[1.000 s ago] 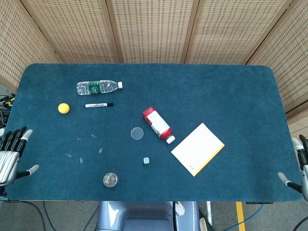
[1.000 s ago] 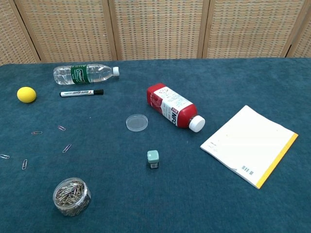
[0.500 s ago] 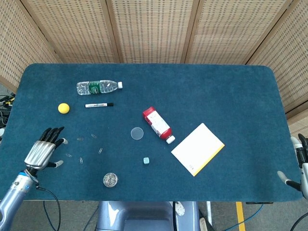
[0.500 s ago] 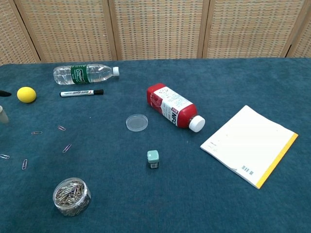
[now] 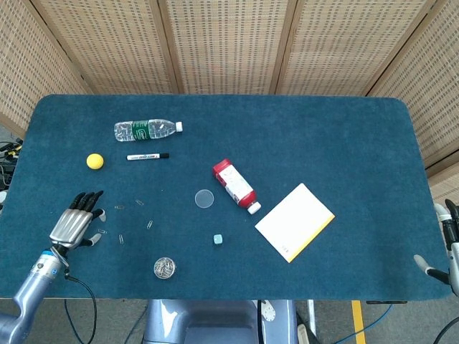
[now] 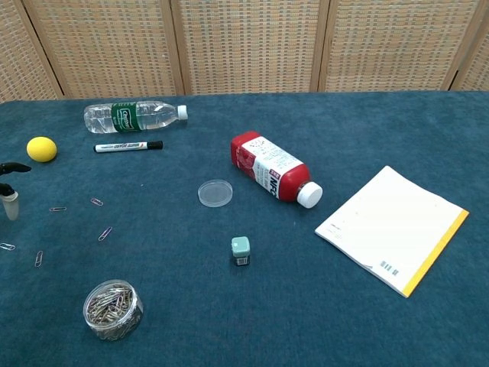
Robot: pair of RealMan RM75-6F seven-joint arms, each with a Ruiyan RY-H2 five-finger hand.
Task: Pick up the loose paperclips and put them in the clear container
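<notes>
left hand: we see it released, fingers apart, over the table's left edge
right hand: barely visible, grip unclear
loose paperclips: on cloth, beside left hand
clear container: front-left, holding clips

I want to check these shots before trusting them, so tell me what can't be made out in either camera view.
- Left hand: chest view cuts it at the left edge, only fingertips show.
- Right hand: cut by the head view's right edge, absent from chest view; open or closed unclear.
- Loose paperclips: too small in head view to count surely.
- Bottle label: print too small to read.
</notes>
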